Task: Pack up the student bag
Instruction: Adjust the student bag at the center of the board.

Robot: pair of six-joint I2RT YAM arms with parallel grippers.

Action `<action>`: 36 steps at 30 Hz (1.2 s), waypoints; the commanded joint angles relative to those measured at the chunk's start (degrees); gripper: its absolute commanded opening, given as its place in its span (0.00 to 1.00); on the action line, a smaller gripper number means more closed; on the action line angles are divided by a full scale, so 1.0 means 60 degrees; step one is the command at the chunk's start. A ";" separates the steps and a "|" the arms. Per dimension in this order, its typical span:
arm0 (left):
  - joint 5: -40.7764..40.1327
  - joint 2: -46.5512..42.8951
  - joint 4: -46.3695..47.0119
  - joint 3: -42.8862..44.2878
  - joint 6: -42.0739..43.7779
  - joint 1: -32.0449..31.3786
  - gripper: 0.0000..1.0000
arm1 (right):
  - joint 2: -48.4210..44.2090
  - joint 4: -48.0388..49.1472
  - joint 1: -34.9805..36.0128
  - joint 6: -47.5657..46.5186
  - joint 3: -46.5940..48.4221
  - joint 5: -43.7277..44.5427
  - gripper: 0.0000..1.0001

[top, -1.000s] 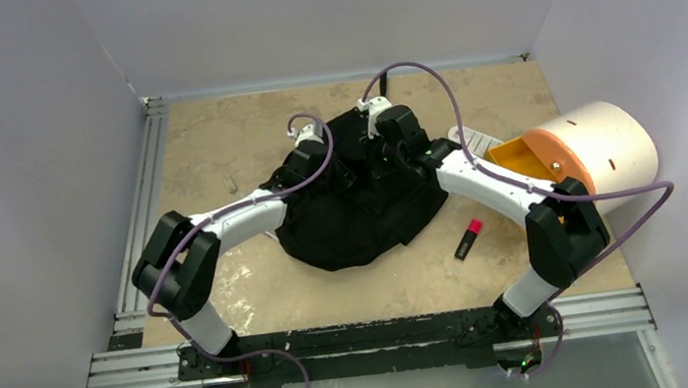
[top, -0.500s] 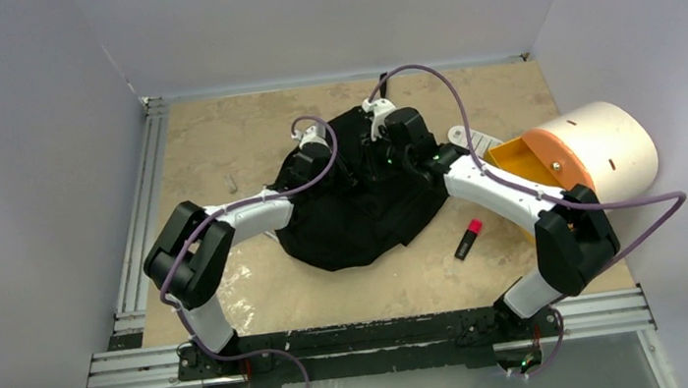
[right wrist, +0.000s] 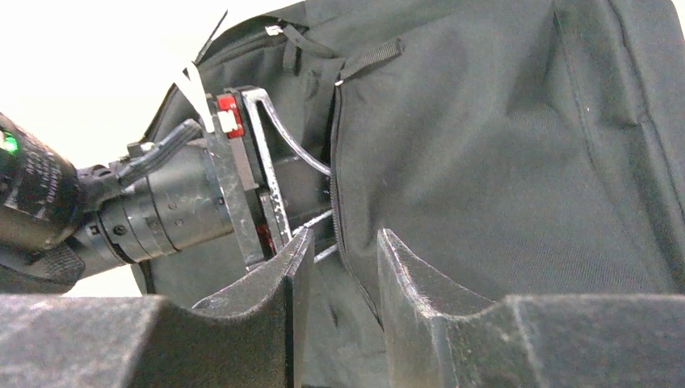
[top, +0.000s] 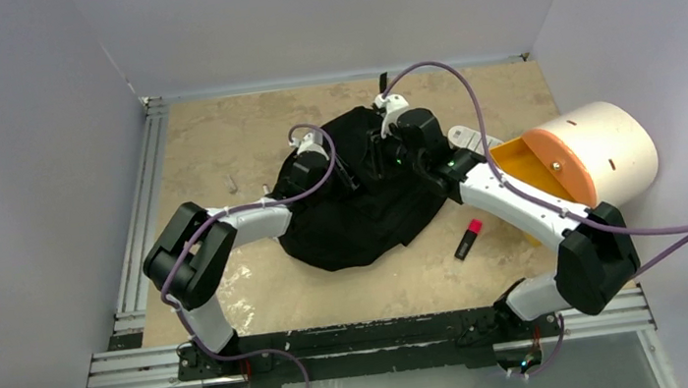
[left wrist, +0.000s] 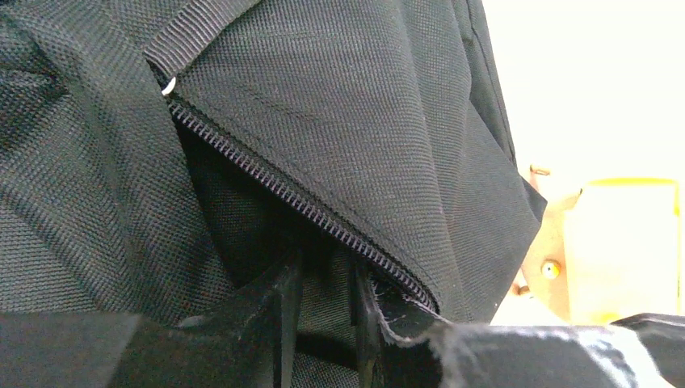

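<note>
The student bag (top: 363,221) is a soft black backpack lying in the middle of the table. Both grippers are at its upper part, either side of the open zipper. My left gripper (top: 345,170) (left wrist: 323,279) stands open by a narrow gap, its fingertips (left wrist: 284,283) pushed into the slit below the zipper teeth (left wrist: 299,206), with black fabric (left wrist: 347,105) behind them. My right gripper (top: 377,150) (right wrist: 342,255) is open too, and the zipper edge (right wrist: 335,202) of the bag (right wrist: 501,162) runs down into its gap. The left arm's wrist (right wrist: 153,214) shows close by.
A cream-and-orange cylinder (top: 593,154) lies on its side at the right, a white object (top: 472,139) just left of it. A red-and-black marker (top: 468,238) lies just right of the bag. Aluminium rails (top: 140,219) line the left edge and the near edge.
Both grippers have gone from shut to open on the bag's top. The right gripper has risen a little, and the right elbow has swung to the right.
</note>
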 commanded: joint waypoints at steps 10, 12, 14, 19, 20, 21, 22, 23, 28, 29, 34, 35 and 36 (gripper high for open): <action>0.0519 -0.0747 0.0574 -0.0109 -0.0246 0.0073 0.68 | -0.0584 0.0104 0.0033 0.0344 -0.0479 0.0348 0.39; 0.0473 -0.0864 0.0453 -0.0098 -0.0256 0.0074 0.73 | -0.0650 0.0081 0.0025 0.0363 -0.0464 0.0393 0.39; 0.0370 -0.0931 0.0257 -0.0052 -0.0294 0.0072 0.78 | -0.0748 0.0061 0.0024 0.0391 -0.0439 0.0436 0.40; 0.0351 -0.1030 0.0003 0.0059 -0.0487 0.0073 0.79 | -0.0984 -0.0064 0.0024 0.0448 -0.0419 0.0521 0.40; 0.0372 -0.1088 -0.0021 0.0044 -0.0556 0.0081 0.79 | -0.1043 -0.0072 0.0024 0.0470 -0.0431 0.0544 0.40; 0.0417 -0.1140 0.0013 0.0024 -0.0586 0.0082 0.79 | -0.1122 -0.0098 0.0028 0.0483 -0.0454 0.0562 0.40; 0.0494 -0.1194 0.0116 -0.0010 -0.0581 0.0082 0.79 | -0.1201 -0.0102 0.0027 0.0505 -0.0483 0.0593 0.40; 0.0520 -0.1244 0.0138 -0.0020 -0.0610 0.0075 0.79 | -0.1290 -0.0098 0.0026 0.0528 -0.0510 0.0618 0.40; 0.0503 -0.1538 0.0103 -0.0006 -0.0586 0.0082 0.71 | -0.1623 -0.0058 0.0026 0.0613 -0.0588 0.0621 0.43; 0.0493 -0.1595 0.0032 0.0012 -0.0590 0.0082 0.68 | -0.1644 -0.0075 0.0028 0.0624 -0.0588 0.0621 0.44; 0.0214 -0.1976 -0.0833 0.0092 -0.0856 0.0074 0.52 | -0.1661 -0.0180 0.0024 0.0627 -0.0552 0.0621 0.46; 0.0150 -0.2089 -0.1014 0.0088 -0.0906 0.0077 0.49 | -0.1655 -0.0209 0.0024 0.0616 -0.0539 0.0621 0.46; 0.0129 -0.2173 -0.1192 0.0088 -0.0927 0.0070 0.47 | -0.1652 -0.0247 0.0030 0.0602 -0.0526 0.0758 0.47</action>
